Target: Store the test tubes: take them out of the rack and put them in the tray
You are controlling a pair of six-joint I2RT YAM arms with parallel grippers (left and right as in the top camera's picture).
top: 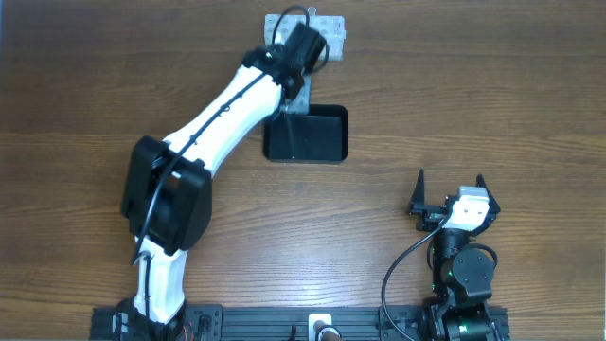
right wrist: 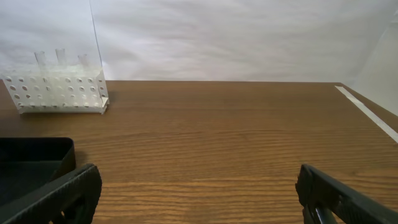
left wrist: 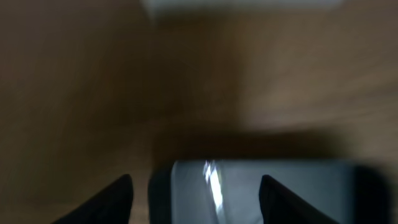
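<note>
**Centring One Tube Before Clenching**

Your left claw [left wrist: 196, 179] is hanging released over the tray [left wrist: 160, 193] edge, the rack [left wrist: 242, 4] just beyond. You are going for the test tubes [right wrist: 60, 57] standing there: be centring one between the jaws. Your right claw [top: 450, 180] is sitting spread, well apart.

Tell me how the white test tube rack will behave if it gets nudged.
The test tube rack looks like thin perforated plastic, so probably light and apt to slide on the smooth wooden table. It is long and low, so tipping seems unlikely. The clear test tubes poke out of its top and may rattle or break if jolted.
</note>
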